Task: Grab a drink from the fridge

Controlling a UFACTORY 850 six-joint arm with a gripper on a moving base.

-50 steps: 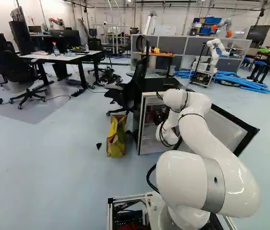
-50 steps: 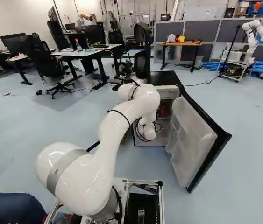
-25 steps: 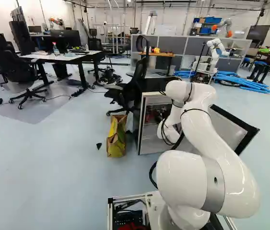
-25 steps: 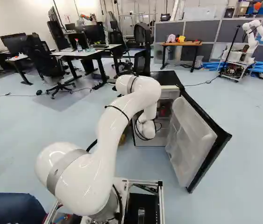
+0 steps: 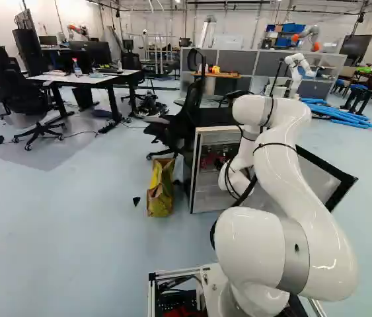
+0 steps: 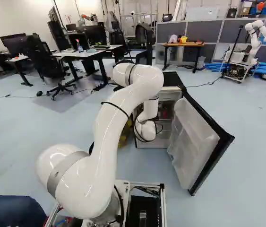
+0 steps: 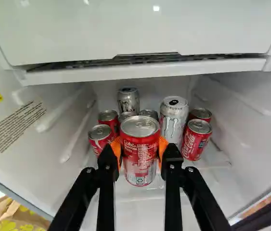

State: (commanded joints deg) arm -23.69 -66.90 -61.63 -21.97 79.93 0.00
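Gripper (image 7: 140,145) closed on red soda can (image 7: 140,156), fingers parted by can's width, orange pads (image 7: 163,147) against opposite sides. Can inside open fridge (image 7: 251,115), nearer gripper than other cans (image 7: 174,115); silver lid, pale lettering on red, silvery patch low down. Lid up, long axis roughly upright.

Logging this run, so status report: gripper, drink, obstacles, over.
Gripper shut on a red can. Can inside the open fridge, lift unclear. Other cans close behind, none in front.

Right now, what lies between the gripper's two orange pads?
A red drink can, with the orange pads touching it from both sides; the wrist view shows this.
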